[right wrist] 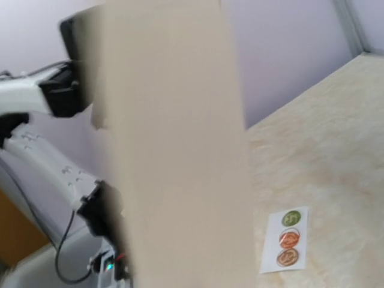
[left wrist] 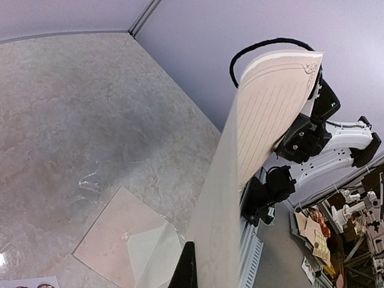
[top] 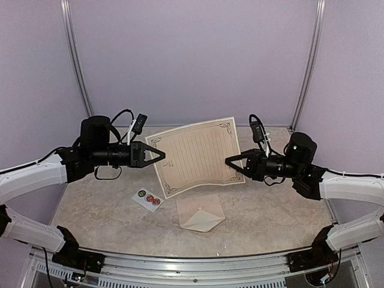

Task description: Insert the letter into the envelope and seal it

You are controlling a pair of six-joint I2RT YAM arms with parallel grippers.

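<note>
The letter (top: pixel 195 155), a cream sheet with a dark ornamental border and ruled lines, hangs in the air above the table, its printed face towards the top camera. My left gripper (top: pixel 162 155) is shut on its left edge; one dark finger (left wrist: pixel 186 270) shows against the sheet (left wrist: pixel 270 114). My right gripper (top: pixel 228 162) pinches the lower right edge. In the right wrist view the blurred sheet (right wrist: pixel 174 150) hides the fingers. The pale pink envelope (top: pixel 201 213) lies flat below the letter, its pointed flap (left wrist: pixel 150 252) open towards the near edge.
A small white strip of round stickers (top: pixel 148 198) lies on the marble-patterned table (top: pixel 270 210) left of the envelope, also seen from the right wrist as the strip (right wrist: pixel 288 239). Purple walls enclose the back and sides. A metal rail runs along the near edge.
</note>
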